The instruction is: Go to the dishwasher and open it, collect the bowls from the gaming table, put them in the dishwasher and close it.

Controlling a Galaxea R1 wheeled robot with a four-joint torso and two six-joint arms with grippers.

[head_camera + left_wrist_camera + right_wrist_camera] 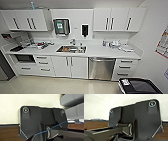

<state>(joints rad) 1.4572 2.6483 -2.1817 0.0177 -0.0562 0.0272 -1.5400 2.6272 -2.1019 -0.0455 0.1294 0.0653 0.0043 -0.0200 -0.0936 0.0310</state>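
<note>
The kitchenette wall (75,17) is the biggest thing ahead: white upper cabinets (27,20), a long white counter (97,51) and a run of lower cabinets (70,67) and drawers (124,67) beneath it. Neither claw reaches into the head view, so everything here lies well ahead of both arms, which hang low at the robot's sides above brown flooring (8,132) beside the pale kitchen floor.

The dishwasher (101,68) is the steel panel under the counter, forward and somewhat toward the right arm's side, with its horizontal bar handle (102,60) just below the counter edge. Its door is closed. The gaming table and the bowls are not before the robot now, so opening comes first.

To do this step well, I judge the robot should square up to the steel door, not to the white double doors beside it, and stop with room left for the door to fold down. The dark bin (138,86) on the floor sits close to that path on the right-hand side and could be clipped.

The sink (71,49) sits in the counter, with clutter (40,45) beyond it toward the left arm's side.

Whether either claw is apart or together, I cannot tell.
</note>
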